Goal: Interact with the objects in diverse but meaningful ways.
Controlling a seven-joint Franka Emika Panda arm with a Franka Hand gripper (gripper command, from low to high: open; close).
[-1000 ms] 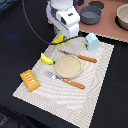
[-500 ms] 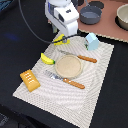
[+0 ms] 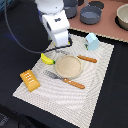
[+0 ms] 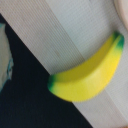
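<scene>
The jaws stand wide open; the gripper (image 3: pixel 56 48) hangs low over the mat (image 3: pixel 95 92), its fingers blurred in the exterior view under the white arm (image 3: pixel 54 20). What the wrist view shows, filling most of it, is the banana (image 4: pixel 90 72), yellow with green tips, lying on the pale mat with its fat end right at the mat's edge, where the dark table (image 4: pixel 25 95) begins. From across the room the banana (image 3: pixel 47 59) sits just below the gripper, at the mat's edge toward the exterior view's left; whether the two touch I cannot make out. Just beside it, toward the centre of the mat, rests a round tan plate (image 3: pixel 68 66). A knife (image 3: pixel 87 59) with an orange handle lies near the plate's far side, and a fork (image 3: pixel 66 80) with an orange handle lies along its near side, its tines close to the rim. The bread (image 3: pixel 30 80) lies at the mat's near corner, well apart from the plate. The milk carton (image 3: pixel 92 41) stands upright at the far edge of the mat. Beyond it, on a pinkish surface (image 3: pixel 107 27), sit two grey pots (image 3: pixel 91 14) and, at the exterior view's right edge, a pale bowl (image 3: pixel 122 16).
</scene>
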